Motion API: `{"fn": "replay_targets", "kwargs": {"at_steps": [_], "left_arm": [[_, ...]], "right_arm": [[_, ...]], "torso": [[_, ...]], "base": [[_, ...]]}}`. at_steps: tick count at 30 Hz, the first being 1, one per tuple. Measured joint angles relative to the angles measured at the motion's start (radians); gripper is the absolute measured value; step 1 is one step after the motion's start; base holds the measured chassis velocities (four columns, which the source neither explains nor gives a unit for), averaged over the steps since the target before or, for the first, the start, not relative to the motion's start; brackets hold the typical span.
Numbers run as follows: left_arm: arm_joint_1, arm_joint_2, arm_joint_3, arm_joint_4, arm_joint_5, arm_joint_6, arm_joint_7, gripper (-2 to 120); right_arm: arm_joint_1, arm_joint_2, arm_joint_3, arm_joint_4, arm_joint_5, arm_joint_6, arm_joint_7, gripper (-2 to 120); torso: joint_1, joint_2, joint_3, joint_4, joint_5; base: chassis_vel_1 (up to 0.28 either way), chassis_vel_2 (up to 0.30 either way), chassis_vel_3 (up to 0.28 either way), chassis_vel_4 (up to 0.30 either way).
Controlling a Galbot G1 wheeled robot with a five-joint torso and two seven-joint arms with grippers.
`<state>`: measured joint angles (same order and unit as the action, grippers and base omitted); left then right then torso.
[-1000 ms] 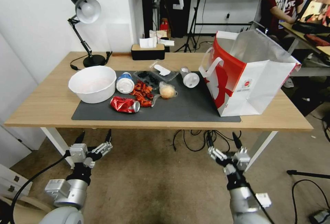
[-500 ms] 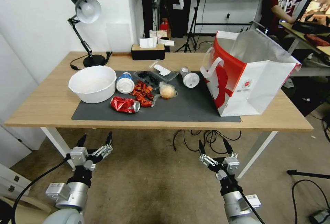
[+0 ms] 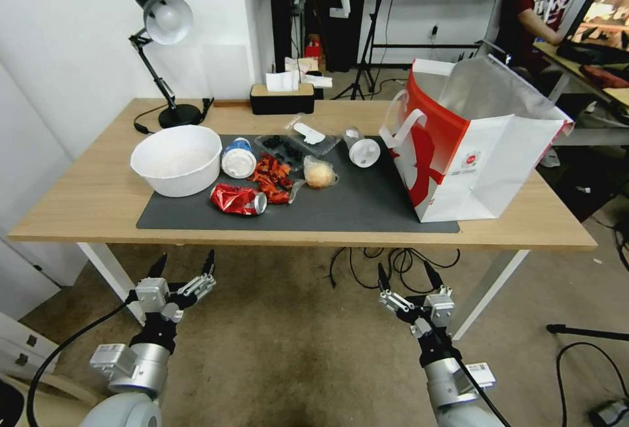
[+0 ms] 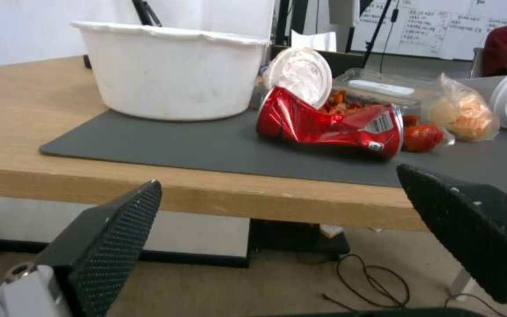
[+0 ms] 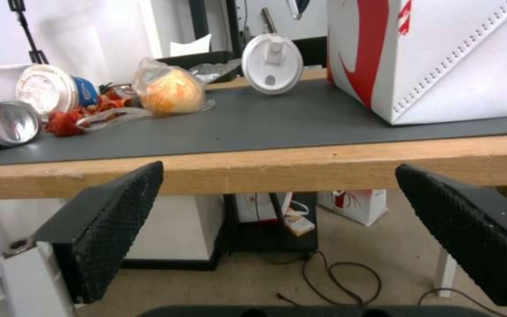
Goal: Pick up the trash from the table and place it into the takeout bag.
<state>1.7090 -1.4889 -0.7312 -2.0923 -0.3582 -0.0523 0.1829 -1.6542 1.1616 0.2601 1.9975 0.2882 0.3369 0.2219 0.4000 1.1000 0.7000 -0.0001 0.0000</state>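
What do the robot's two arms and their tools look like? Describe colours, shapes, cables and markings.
Both arms are silver-grey, rounded metal segments with black joints. The left tool and right tool each have two black fingers with a cross-hatched grip texture, on silver-white linkages. A black cable trails from the left arm; a barcode-like label sits on the right arm.

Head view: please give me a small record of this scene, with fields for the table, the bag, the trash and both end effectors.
table: light-wood top, dark grey mat across the middle
takeout bag: red and white, upright at the mat's right end, mouth open
trash on mat: white bowl, blue cup, crushed red can, red-orange food scraps, clear tray, clear plastic cup
left end effector: open, below the table's front edge, holding nothing
right end effector: open, below the front edge, holding nothing
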Motion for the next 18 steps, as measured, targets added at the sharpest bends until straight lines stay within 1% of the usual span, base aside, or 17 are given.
{"fn": "replay_targets", "kwargs": {"at_steps": [2,3,6,7,9,10,11,14,15,18], "left_arm": [[-0.002,0.0,0.0,0.0,0.001,0.003,0.0,100],[-0.002,0.0,0.0,0.0,0.001,0.003,0.0,100],[-0.005,0.0,-0.001,-0.002,0.001,0.006,-0.002,100],[-0.005,0.0,-0.001,-0.002,0.001,0.006,-0.002,100],[-0.005,0.0,-0.001,-0.004,0.001,0.006,-0.002,100],[-0.004,0.0,-0.001,-0.006,0.002,0.006,-0.003,100],[-0.004,0.0,-0.001,-0.006,0.002,0.006,-0.003,100],[-0.002,-0.004,-0.001,-0.015,0.005,0.007,-0.004,100],[-0.002,-0.004,-0.001,-0.015,0.005,0.007,-0.004,100],[0.001,-0.009,0.0,-0.027,0.009,0.008,-0.005,100]], "right_arm": [[0.01,-0.012,-0.001,0.037,0.001,-0.02,-0.006,100],[0.01,-0.012,-0.001,0.037,0.001,-0.02,-0.006,100],[0.057,-0.044,-0.002,0.117,0.044,-0.081,-0.038,100],[0.057,-0.044,-0.002,0.117,0.044,-0.081,-0.038,100],[0.112,-0.075,-0.01,0.149,0.108,-0.125,-0.073,100],[0.156,-0.096,-0.019,0.159,0.141,-0.149,-0.091,100],[0.156,-0.096,-0.019,0.159,0.141,-0.149,-0.091,100],[0.301,-0.147,-0.065,0.153,0.183,-0.201,-0.108,100],[0.301,-0.147,-0.065,0.153,0.183,-0.201,-0.108,100],[0.421,-0.165,-0.135,0.123,0.205,-0.239,-0.099,100]], "torso": [[0.0,0.0,0.0,0.0,0.0001],[0.0,0.0,0.0,0.0,0.0001],[0.0,0.0,0.0,0.0,0.0],[0.0,0.0,0.0,0.0,0.0],[0.0,0.0,0.0,-0.0002,0.0001],[0.0,0.0,0.0,0.0001,-0.0001],[0.0,0.0,0.0,0.0001,-0.0001],[0.0,0.0,0.0,0.0002,-0.0002],[0.0,0.0,0.0,0.0002,-0.0002],[0.0,0.0,0.0,0.0001,0.0001]], "base": [[0.0,0.0,0.0,0.0],[0.0,0.0,0.0,0.0],[0.0,0.0,0.0,0.0],[0.0,0.0,0.0,0.0],[0.0,0.0,0.0,0.0],[0.0,0.0,0.0,0.0],[0.0,0.0,0.0,0.0],[0.0,0.0,0.0,0.0],[0.0,0.0,0.0,0.0],[0.0,0.0,0.0,0.0]]}}
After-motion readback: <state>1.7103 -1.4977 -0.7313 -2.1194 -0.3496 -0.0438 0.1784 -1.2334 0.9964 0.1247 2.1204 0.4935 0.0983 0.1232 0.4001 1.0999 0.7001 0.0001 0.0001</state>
